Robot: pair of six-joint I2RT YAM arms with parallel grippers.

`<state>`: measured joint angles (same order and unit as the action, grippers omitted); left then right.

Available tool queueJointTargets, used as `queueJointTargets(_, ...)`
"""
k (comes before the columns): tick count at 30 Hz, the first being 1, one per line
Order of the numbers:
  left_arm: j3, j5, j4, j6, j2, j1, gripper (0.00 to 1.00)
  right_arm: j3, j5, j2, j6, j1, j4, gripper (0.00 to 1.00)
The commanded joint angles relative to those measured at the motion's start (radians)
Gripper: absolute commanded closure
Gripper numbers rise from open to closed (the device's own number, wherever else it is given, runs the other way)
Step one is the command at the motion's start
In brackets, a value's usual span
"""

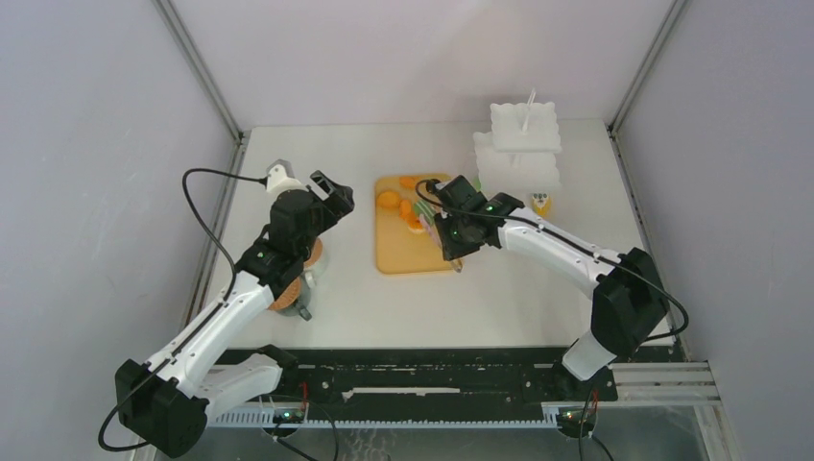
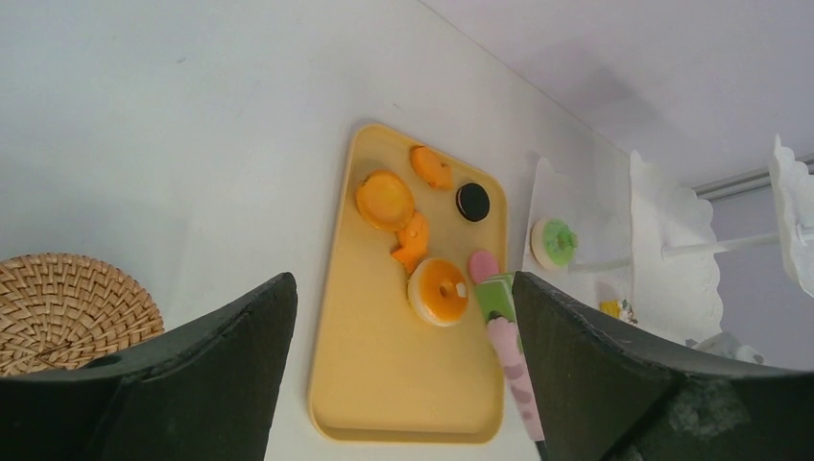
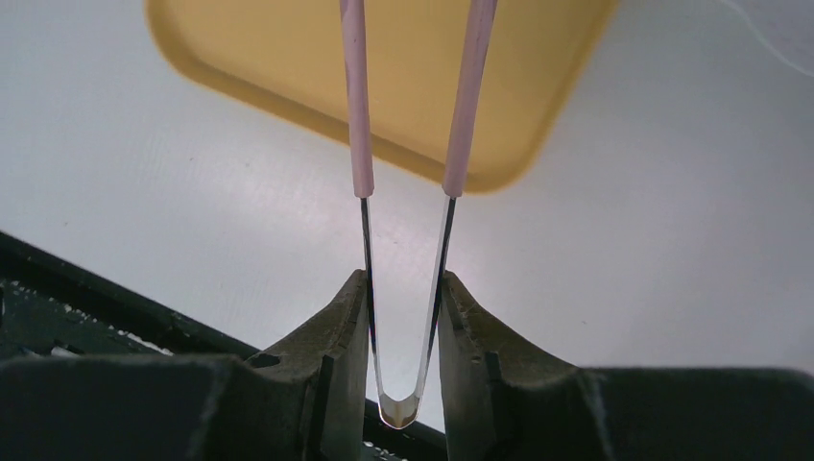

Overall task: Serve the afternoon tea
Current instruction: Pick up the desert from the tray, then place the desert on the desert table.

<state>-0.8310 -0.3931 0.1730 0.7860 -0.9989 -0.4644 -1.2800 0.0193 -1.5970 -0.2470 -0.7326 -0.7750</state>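
Orange tarts (image 2: 385, 199), a black round (image 2: 472, 202) and a pink round (image 2: 483, 264) lie on the yellow board (image 2: 384, 384). A green donut (image 2: 555, 240) sits on the white stand's lower plate. My right gripper (image 3: 403, 298) is shut on the hinge end of the pink tongs (image 3: 357, 115), whose arms reach over the board and end in green tips. In the top view it (image 1: 451, 245) is at the board's right side. My left gripper (image 2: 403, 288) is open and empty, left of the board (image 1: 331, 197). A cork coaster (image 2: 67, 307) lies under the left arm.
A white tiered stand (image 1: 523, 144) stands at the back right, with a small yellow piece (image 1: 542, 202) at its foot. A white mug (image 1: 278, 177) stands behind the left arm. A black rail (image 1: 432, 370) runs along the table's near edge.
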Motion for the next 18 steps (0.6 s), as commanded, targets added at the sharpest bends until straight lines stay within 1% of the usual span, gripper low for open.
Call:
queueJointTargets(1, -0.035, 0.01, -0.043, 0.002, -0.003, -0.006, 0.13, 0.022, 0.077, 0.071, -0.056, 0.06, 0.001, 0.98)
queueJointTargets(9, -0.038, 0.008, -0.047, -0.005, -0.012, -0.007, 0.13, 0.042, 0.151, 0.078, -0.096, 0.162, -0.027, 0.98)
queueJointTargets(18, -0.044, 0.005, -0.047, -0.013, -0.026, -0.008, 0.13, 0.042, 0.188, 0.031, -0.103, 0.225, -0.037, 0.98)
